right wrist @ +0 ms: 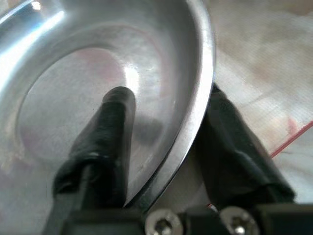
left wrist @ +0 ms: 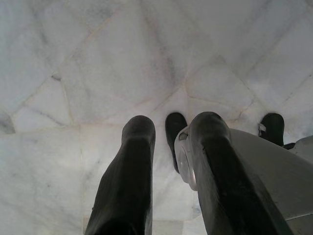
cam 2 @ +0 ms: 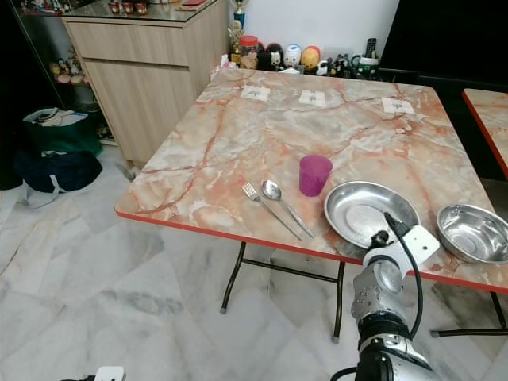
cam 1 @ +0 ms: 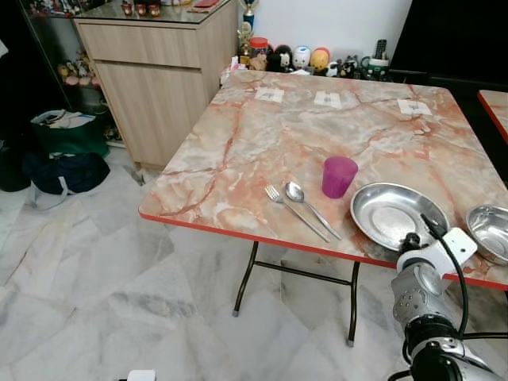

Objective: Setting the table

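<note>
The square marble-patterned tabletop with a red edge carries everything, and most of it lies along the near side. Largest on it is the wide shallow stainless-steel plate, sitting at the near edge just right of the purple plastic cup; a smaller steel bowl lies close by on its right. Left of the cup, a metal spoon and a metal fork lie side by side, angled toward the edge.

The right gripper straddles the plate's near rim — one black finger inside the dish, the other outside and under the lip — but it is still open around the rim, and the plate seems to rest on the tabletop.

The plate is polished, bright with reflections, with a flat centre and a raised sloping wall. I judge it light and rigid, not fragile, but slick: thin smooth metal pinched at one point will want to pivot or slide out. The rim is the sensible hold, gripped firmly and kept level, or dragged rather than lifted high.

The left gripper hangs idle over the pale marble floor, fingers a little apart — holding nothing.
</note>
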Available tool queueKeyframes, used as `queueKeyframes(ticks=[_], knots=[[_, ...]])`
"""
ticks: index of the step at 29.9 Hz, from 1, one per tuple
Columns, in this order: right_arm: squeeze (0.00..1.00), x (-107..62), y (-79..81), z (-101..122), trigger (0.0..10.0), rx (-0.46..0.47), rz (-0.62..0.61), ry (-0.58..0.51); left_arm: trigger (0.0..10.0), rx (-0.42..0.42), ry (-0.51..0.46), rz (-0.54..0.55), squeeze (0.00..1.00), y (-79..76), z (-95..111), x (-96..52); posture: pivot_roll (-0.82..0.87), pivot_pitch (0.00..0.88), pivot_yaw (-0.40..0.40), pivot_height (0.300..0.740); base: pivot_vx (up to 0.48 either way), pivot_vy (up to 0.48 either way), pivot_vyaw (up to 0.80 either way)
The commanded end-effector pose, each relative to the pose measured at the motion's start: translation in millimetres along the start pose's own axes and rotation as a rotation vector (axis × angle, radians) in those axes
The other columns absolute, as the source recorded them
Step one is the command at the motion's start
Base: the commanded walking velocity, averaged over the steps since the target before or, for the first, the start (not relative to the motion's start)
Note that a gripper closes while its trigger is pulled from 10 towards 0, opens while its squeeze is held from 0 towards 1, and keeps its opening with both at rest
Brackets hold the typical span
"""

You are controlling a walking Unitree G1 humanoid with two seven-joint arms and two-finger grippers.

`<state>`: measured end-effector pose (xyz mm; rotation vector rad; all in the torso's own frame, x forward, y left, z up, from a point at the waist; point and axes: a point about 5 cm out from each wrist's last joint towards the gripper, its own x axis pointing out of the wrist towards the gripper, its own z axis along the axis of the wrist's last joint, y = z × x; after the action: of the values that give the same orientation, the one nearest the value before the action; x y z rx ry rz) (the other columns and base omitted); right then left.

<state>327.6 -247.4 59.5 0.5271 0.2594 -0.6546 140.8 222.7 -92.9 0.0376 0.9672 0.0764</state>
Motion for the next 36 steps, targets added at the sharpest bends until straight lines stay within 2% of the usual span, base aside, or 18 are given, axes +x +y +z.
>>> queueKeyframes(ticks=[1,10,12,13,17,22,24,25,26,29,33,36], knots=[[0.0,0.7,-3.1,-1,0.0,-0.01,-0.025,0.01,10.0,0.0,0.029,0.0,0.0,1.3,-6,-1.3,-0.02,0.0,-0.028,0.74,0.0,0.0,0.0],[0.0,1.1,-8.5,6,0.0,-0.022,-0.085,-0.06,10.0,0.006,0.026,-0.007,0.0,0.0,-5,-1.0,-0.02,0.0,-0.033,0.74,0.0,0.0,0.0],[0.0,0.4,-11.7,9,0.0,-0.042,-0.106,-0.094,10.0,0.01,0.025,-0.009,0.0,0.0,-5,-1.0,-0.02,0.0,-0.033,0.74,0.0,0.0,0.0],[0.0,-1.1,-13.6,14,0.0,-0.067,-0.123,-0.152,10.0,0.011,0.026,-0.01,0.0,0.0,-5,-1.0,-0.02,0.0,-0.033,0.74,0.0,0.0,0.0],[0.0,-4.5,-10.8,24,0.0,-0.128,-0.121,-0.259,10.0,0.018,0.026,-0.013,0.0,0.0,-5,-0.9,-0.02,0.0,-0.03,0.74,0.0,0.0,0.0],[0.0,-6.9,-17.5,30,0.0,-0.1,-0.187,-0.309,10.0,0.023,0.022,-0.017,0.0,-1.8,-3,-0.3,-0.03,0.0,-0.029,0.74,0.0,0.0,0.0],[0.0,-10.4,-13.1,38,0.0,-0.144,-0.155,-0.381,10.0,0.025,0.019,-0.017,0.0,-2.1,-3,-0.1,-0.02,0.0,-0.03,0.74,0.0,0.0,0.0],[0.0,-10.4,-13.1,38,0.0,-0.144,-0.155,-0.381,10.0,0.025,0.019,-0.017,0.0,-2.1,-3,-0.1,-0.02,0.0,-0.03,0.74,0.0,0.0,0.0],[0.0,-16.0,-8.0,47,0.0,-0.195,-0.129,-0.468,10.0,0.024,0.015,-0.015,0.0,-2.0,-2,0.1,-0.02,0.0,-0.03,0.74,0.0,0.0,0.0],[0.0,-25.4,-2.3,61,0.0,-0.229,-0.096,-0.581,10.0,0.021,0.01,-0.01,0.0,-1.5,-1,0.2,-0.03,0.0,-0.028,0.74,0.0,0.0,0.0],[0.0,-33.0,3.8,72,0.0,-0.252,-0.049,-0.651,10.0,0.023,0.01,-0.009,0.0,-1.5,-1,0.2,-0.03,0.0,-0.026,0.74,0.0,0.0,0.0],[0.0,-51.4,13.1,92,0.0,-0.319,0.027,-0.789,10.0,0.017,0.001,-0.006,0.0,-2.3,0,0.4,-0.03,0.0,-0.03,0.74,0.0,0.0,0.0]])
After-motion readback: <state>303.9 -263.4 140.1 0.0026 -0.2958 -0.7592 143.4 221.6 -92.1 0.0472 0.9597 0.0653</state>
